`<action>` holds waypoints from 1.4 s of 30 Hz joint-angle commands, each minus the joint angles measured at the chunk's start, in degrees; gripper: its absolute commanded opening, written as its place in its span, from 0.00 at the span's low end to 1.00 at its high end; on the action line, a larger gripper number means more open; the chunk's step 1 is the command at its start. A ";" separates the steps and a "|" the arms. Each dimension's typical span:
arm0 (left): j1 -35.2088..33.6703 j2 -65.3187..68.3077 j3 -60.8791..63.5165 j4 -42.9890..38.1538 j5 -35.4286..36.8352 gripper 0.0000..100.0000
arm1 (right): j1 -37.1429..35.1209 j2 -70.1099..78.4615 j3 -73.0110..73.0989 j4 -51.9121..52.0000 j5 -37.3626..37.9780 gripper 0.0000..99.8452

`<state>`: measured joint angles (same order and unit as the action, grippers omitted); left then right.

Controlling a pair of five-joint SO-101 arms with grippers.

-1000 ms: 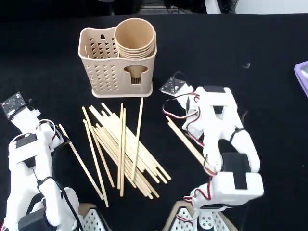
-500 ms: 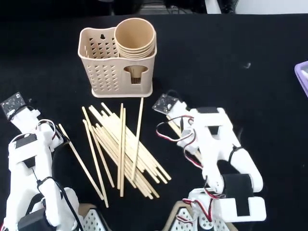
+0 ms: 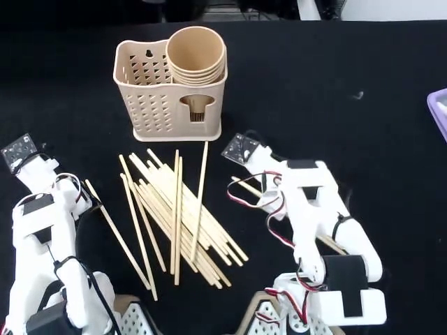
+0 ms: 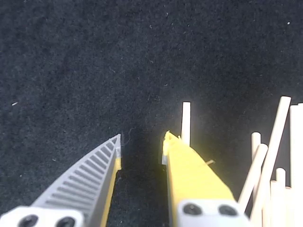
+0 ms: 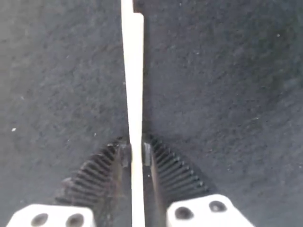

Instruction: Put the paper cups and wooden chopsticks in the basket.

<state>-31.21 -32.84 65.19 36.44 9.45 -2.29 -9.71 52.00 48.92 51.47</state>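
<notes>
Your right gripper [image 5: 136, 147] is clenched on a pale wooden chopstick [image 5: 132, 71], with its dark ridged fingers [image 5: 166, 165] pressed against either side of the stick. In the high view that chopstick [image 3: 245, 185] runs slantwise beneath the white right arm [image 3: 318, 209] in the lower right of the frame, right beside another one and well apart from the pile. You cannot tell whether it rests on the black cloth table [image 3: 363, 139] or is raised off it. Your left gripper [image 4: 142, 141] is released, with a gap between its grey ridged finger and its yellow one and bare cloth in that gap. The end of one stick lies just beside the yellow tip. The white left arm [image 3: 42, 230] sits in the lower left. The loose pile of pale wooden chopsticks [image 3: 174, 209] lies fanned out flat at lower centre, between the two arms. The beige perforated plastic basket [image 3: 150, 105] stands upright at upper left of centre. A stack of tan paper cups [image 3: 197, 52] sits in its right-hand compartment, rims above the wall. A purple object [image 3: 438, 105] shows at the right edge.
</notes>
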 commanded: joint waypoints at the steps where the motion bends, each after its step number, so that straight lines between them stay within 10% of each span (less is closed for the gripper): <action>1: 0.48 -1.58 -0.40 -0.88 -0.09 0.15 | -0.62 -4.97 -3.56 5.10 0.26 0.01; 14: 0.48 -1.58 -0.40 -0.88 -0.09 0.15 | -2.64 -23.52 -11.74 12.22 -16.26 0.01; 22: 0.66 -1.58 -0.40 -0.88 -0.09 0.15 | -17.14 -37.93 -33.19 26.90 -27.87 0.01; 42: 0.66 -2.02 0.48 -0.88 -0.09 0.15 | -33.67 -22.99 -33.27 -35.08 -47.82 0.01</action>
<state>-31.21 -33.19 66.24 36.44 9.45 -34.02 -36.09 22.20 24.84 4.09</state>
